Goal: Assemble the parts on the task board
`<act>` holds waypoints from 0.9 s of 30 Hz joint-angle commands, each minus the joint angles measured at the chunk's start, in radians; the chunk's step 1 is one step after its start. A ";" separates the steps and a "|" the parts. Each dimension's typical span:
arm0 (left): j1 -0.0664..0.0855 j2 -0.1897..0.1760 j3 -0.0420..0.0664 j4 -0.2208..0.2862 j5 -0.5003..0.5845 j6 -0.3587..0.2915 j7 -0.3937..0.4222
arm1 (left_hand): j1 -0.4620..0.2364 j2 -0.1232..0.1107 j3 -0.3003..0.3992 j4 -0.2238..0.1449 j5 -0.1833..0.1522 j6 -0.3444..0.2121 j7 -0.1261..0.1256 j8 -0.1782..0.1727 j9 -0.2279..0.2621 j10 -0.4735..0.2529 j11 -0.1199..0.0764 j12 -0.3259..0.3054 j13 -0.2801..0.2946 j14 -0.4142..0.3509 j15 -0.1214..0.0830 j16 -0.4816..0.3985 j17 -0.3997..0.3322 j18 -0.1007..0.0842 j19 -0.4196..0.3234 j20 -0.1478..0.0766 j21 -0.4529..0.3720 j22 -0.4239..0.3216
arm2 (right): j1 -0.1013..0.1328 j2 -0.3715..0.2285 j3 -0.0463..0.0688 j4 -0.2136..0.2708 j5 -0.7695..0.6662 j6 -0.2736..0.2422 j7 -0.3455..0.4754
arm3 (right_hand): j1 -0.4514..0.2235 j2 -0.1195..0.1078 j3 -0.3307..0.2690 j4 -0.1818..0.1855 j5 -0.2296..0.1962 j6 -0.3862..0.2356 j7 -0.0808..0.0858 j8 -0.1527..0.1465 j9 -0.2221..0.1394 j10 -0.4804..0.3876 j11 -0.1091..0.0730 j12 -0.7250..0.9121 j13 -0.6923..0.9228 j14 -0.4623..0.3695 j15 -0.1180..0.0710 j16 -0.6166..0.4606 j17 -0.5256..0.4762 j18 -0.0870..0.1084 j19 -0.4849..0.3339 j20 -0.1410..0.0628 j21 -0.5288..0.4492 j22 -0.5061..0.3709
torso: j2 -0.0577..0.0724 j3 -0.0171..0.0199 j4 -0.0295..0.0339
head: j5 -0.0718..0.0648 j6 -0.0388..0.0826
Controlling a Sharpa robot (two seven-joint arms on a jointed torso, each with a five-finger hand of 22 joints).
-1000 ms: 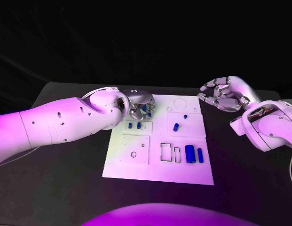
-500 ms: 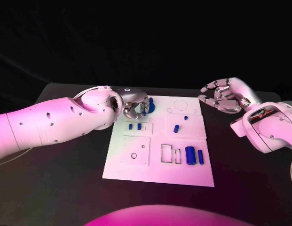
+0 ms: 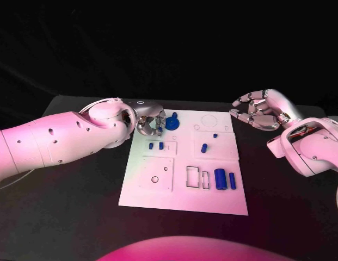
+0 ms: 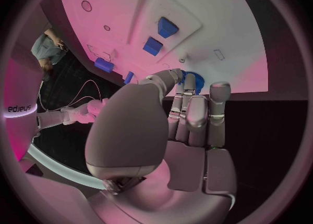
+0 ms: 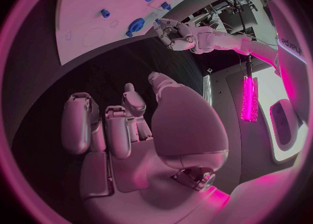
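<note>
Left hand (image 3: 148,123) at the task board (image 3: 183,196) 11 o'clock corner, fingertips beside the round blue part (image 3: 172,122); gripping a small blue piece. Right hand (image 3: 259,110) parked off-board at 2 o'clock, fingers curled, empty, leaving the work area free.

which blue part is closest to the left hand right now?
The small blue piece between the left hand's fingertips. The other blue pieces lie on the board.

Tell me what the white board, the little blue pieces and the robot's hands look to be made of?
The board looks like matte white plastic or painted plate: flat, even, with thin outlined recesses. The blue parts seem moulded plastic, uniformly coloured with a slight sheen. The left hand and right hand appear metallic, silver with bright glints, though it may be coated plastic.
</note>
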 commanded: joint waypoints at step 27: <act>-0.001 0.000 0.000 -0.001 0.024 0.060 0.004 | -0.016 -0.002 0.000 -0.005 -0.005 0.012 0.000 0.005 0.000 0.012 -0.003 -0.011 -0.001 0.004 -0.003 -0.003 -0.006 -0.005 -0.006 -0.002 -0.004 -0.005 | -0.001 0.000 0.000 0.000 -0.003 0.000 0.009 | -0.006 -0.005 0.007 0.000 0.004 -0.004 -0.003 0.004 0.001 0.004 -0.003 -0.004 -0.001 0.069 -0.004 -0.006 0.137 0.013 -0.006 0.001 -0.005 0.096 | -0.001 0.0010 -0.0001 | 0.002 -0.005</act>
